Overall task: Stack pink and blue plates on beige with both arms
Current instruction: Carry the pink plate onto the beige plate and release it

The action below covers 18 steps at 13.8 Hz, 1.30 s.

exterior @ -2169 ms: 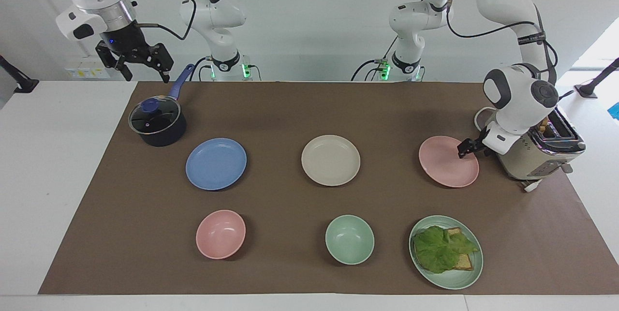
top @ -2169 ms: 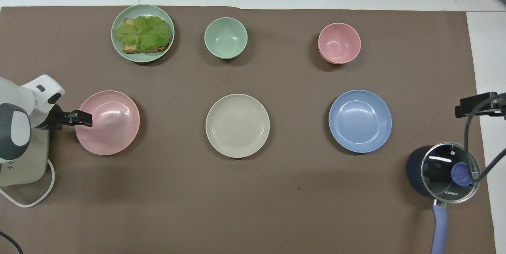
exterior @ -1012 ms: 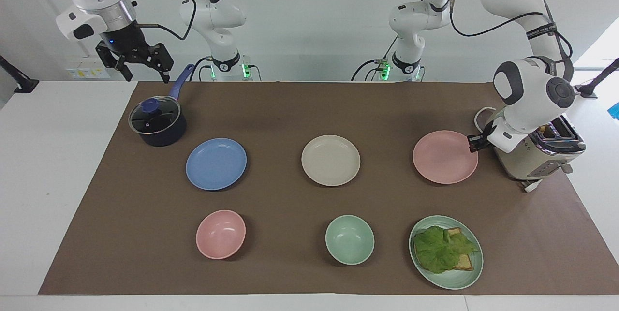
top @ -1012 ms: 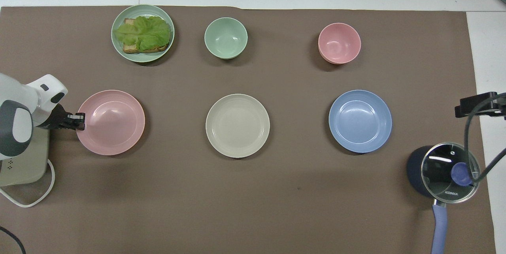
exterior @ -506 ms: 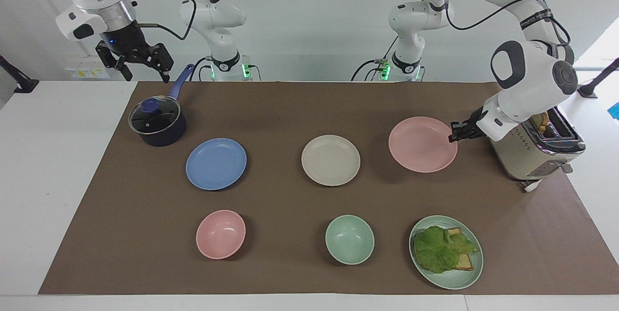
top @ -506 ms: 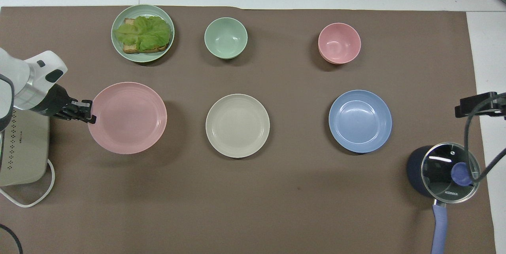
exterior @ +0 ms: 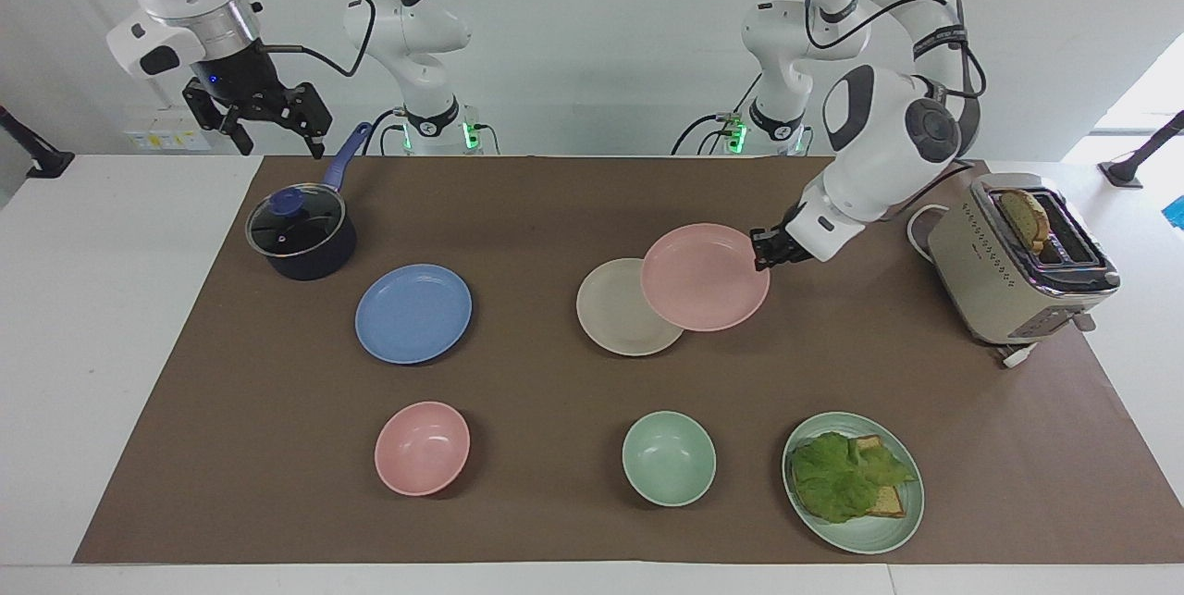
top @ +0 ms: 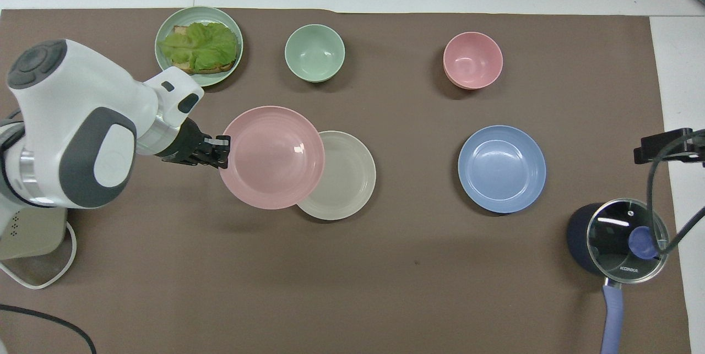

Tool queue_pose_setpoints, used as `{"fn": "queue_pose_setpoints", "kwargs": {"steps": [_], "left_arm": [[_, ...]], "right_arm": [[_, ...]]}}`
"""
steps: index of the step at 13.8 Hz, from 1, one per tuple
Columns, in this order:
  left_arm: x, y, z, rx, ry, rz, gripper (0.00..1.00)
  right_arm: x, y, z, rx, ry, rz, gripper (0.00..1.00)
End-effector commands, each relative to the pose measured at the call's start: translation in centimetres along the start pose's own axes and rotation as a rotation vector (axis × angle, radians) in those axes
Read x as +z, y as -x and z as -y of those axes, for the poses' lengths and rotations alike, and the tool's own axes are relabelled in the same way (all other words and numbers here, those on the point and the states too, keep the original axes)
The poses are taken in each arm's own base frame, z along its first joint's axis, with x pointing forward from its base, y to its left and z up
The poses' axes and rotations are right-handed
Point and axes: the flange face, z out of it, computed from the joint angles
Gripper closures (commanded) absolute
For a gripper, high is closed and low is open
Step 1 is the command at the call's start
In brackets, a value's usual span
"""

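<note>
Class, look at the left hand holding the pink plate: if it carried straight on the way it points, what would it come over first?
Probably the beige plate: the left hand points along the pink plate, which already overlaps it. The height between them is unclear.

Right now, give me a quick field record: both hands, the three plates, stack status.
left hand: shut on pink plate's rim, in the air
pink plate: held, partly over the beige plate, not yet centred
beige plate: on the mat mid-table, nothing resting on it yet
blue plate: on the mat toward the right arm's end, untouched
right hand: open, waits above the table by the saucepan
stack status: none stacked
</note>
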Motion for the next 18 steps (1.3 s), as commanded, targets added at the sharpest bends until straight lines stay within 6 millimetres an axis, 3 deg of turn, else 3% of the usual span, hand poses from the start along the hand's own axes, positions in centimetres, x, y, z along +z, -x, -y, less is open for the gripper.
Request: {"fn": "queue_pose_setpoints", "kwargs": {"steps": [1, 3, 10, 15, 16, 17, 18], "left_arm": [[3.9, 0.8, -3.0, -0.032, 0.014, -0.033, 1.00], [6.3, 1.1, -3.7, -0.034, 0.010, -0.043, 1.00], [9.6, 0.8, -2.9, -0.046, -0.004, -0.029, 1.00], [9.8, 1.2, -3.6, -0.017, -0.006, -0.027, 1.00], [9.9, 1.2, -3.6, -0.016, -0.006, -0.027, 0.80], [9.9, 1.1, -3.6, -0.016, -0.005, -0.030, 0.23], [9.8, 1.1, -3.7, -0.017, -0.003, -0.035, 0.00]], "right_arm": [[0.0, 0.0, 0.0, 0.003, -0.009, -0.001, 0.00], [0.0, 0.0, 0.0, 0.003, -0.009, -0.001, 0.00], [0.0, 0.0, 0.0, 0.003, -0.009, -0.001, 0.00], [0.0, 0.0, 0.0, 0.003, -0.009, -0.001, 0.00], [0.0, 0.0, 0.0, 0.003, -0.009, -0.001, 0.00], [0.0, 0.0, 0.0, 0.003, -0.009, -0.001, 0.00], [0.0, 0.0, 0.0, 0.003, -0.009, -0.001, 0.00]]}}
